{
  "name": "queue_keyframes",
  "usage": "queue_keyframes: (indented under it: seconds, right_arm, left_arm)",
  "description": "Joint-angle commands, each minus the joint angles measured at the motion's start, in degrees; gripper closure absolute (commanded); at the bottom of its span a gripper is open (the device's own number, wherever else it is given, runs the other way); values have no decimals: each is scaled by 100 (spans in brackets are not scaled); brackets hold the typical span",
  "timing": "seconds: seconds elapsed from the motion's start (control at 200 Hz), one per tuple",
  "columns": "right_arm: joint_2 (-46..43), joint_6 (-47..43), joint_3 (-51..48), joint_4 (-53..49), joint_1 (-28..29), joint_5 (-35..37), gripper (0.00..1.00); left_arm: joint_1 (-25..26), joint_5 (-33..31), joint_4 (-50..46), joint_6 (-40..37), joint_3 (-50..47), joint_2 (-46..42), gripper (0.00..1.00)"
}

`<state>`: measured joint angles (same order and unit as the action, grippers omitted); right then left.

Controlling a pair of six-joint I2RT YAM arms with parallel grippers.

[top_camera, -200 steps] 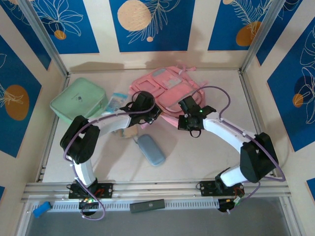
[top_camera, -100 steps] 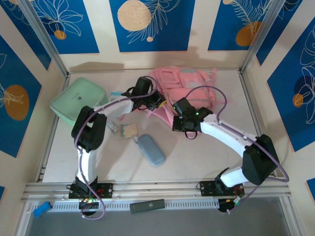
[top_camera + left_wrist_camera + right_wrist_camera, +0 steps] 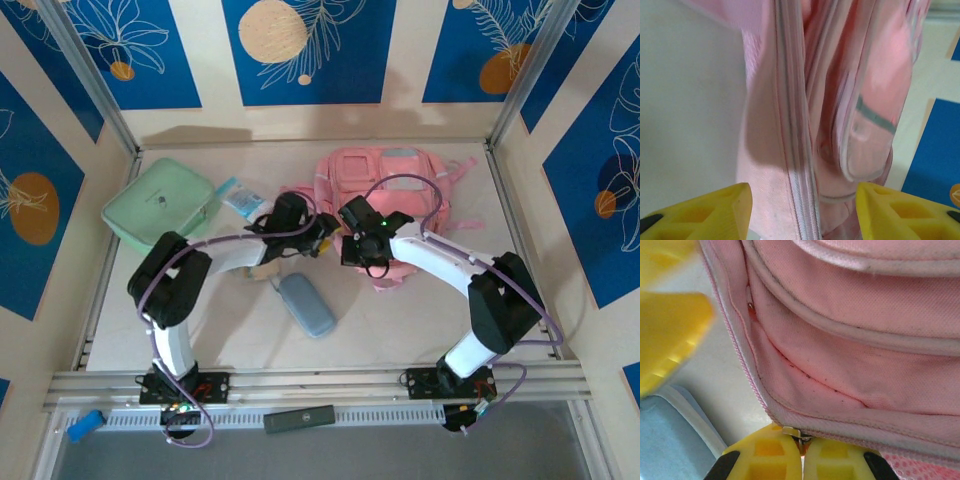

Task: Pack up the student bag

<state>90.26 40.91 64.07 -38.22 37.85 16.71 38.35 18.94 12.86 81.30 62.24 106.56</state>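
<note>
The student bag [image 3: 392,192], a large pink backpack, lies at the back middle of the table, front up. My right gripper [image 3: 351,242] is at its near left corner. In the right wrist view my right gripper [image 3: 802,452] is shut on the metal zip pull [image 3: 794,432] at the edge of the student bag [image 3: 865,330]. My left gripper [image 3: 321,238] stands just left of it. In the left wrist view its yellow fingers [image 3: 700,210] stand apart, open, with the student bag's [image 3: 790,150] zip seam running between them, untouched.
A mint green case [image 3: 160,205] sits at the back left, with a small blue packet [image 3: 243,200] beside it. A grey-blue pouch [image 3: 307,304] lies near the front middle, and a tan item [image 3: 264,271] peeks from under my left arm. Frame rails border the table.
The student bag has shifted right and turned to lie front up. My left gripper has opened and let go of the fabric. My right gripper stays shut on the zip pull and moved left.
</note>
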Motion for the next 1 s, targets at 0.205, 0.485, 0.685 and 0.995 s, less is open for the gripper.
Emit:
queue_keyframes:
  seconds: [0.205, 0.485, 0.685, 0.995]
  right_arm:
    - [-103, -88, 97, -13, 119, -167, 100]
    - [-364, 137, -246, -751, 151, 557, 100]
    - [-1090, 402, -772, -1550, -89, 808, 100]
    - [-721, -47, -88, -771, 392, 62, 100]
  left_arm:
    - [427, -816, -205, 522, 704, 538, 72]
    - [-30, -1191, -779, -100, 498, -45, 100]
    - [-815, -840, -1244, -730, 465, -286, 100]
    - [-1103, 71, -1024, -1121, 938, -33, 79]
